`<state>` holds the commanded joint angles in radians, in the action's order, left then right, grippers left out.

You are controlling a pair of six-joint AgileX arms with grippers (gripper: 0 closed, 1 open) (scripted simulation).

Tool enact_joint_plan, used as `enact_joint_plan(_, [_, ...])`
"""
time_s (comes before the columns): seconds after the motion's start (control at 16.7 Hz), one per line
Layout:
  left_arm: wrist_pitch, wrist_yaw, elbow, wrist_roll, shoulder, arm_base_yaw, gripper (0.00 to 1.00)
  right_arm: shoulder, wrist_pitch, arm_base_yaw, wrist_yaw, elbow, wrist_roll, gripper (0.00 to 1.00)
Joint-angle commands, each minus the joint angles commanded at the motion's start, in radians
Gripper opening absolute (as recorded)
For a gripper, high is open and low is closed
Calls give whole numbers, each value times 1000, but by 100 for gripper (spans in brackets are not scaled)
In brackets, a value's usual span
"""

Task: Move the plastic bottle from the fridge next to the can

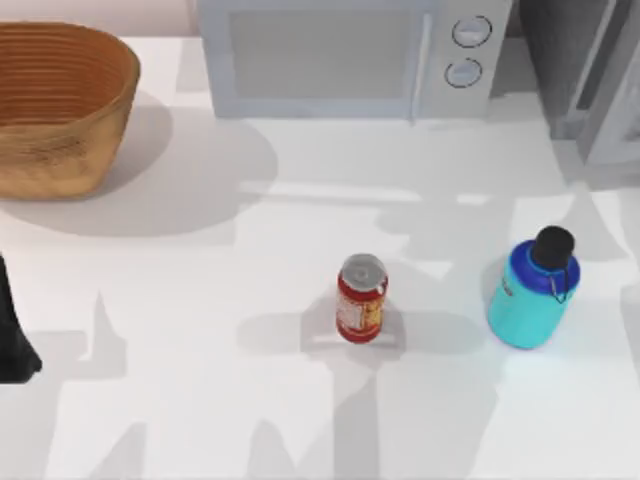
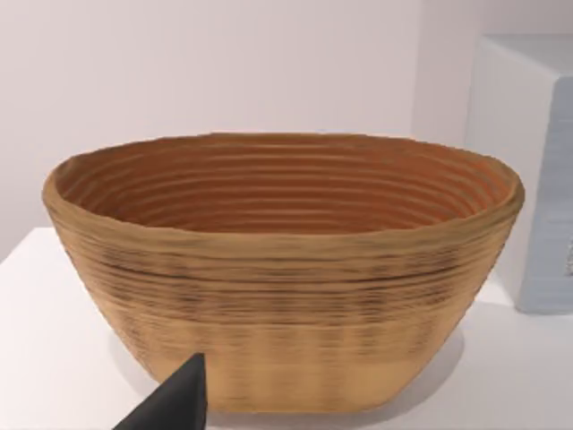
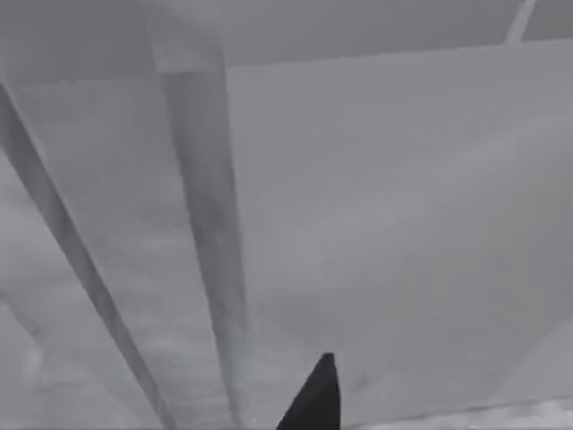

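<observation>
The fridge is cut off by the upper right corner of the top view, so that only a grey side and a pale-framed door edge are seen. In the right wrist view the fridge is met at close range as grey panels crossed by pale bars, and little more can be made out. A single dark fingertip of the right gripper is seen at the lower edge of that view; how far its fingers are parted cannot be told, and nothing is seen to be held by it.

The left arm is parked at the left edge of the top view, where only a dark shape of the left gripper is visible, low on the frame. One dark finger of the left gripper is cut off by the lower edge of the left wrist view; its opening cannot be told either, and nothing is seen in its grasp. A woven basket is faced by it, and the same basket is placed at the upper left of the top view.

The plastic bottle is stood upright on the white table, right of centre in the top view, outside the fridge. A turquoise body, blue shoulder, black cap and small side loop are shown. The can, red with a silver top, is stood near the centre, to the left of the bottle and apart from it. A white microwave is set along the upper edge.
</observation>
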<state>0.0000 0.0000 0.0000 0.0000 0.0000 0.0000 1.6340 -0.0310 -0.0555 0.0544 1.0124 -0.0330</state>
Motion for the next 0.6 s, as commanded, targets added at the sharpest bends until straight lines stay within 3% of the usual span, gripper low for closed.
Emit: enact_joint_plan(0.6, [0, 0, 0, 0, 0, 0, 100, 52, -2, 17, -37, 53, 30, 100])
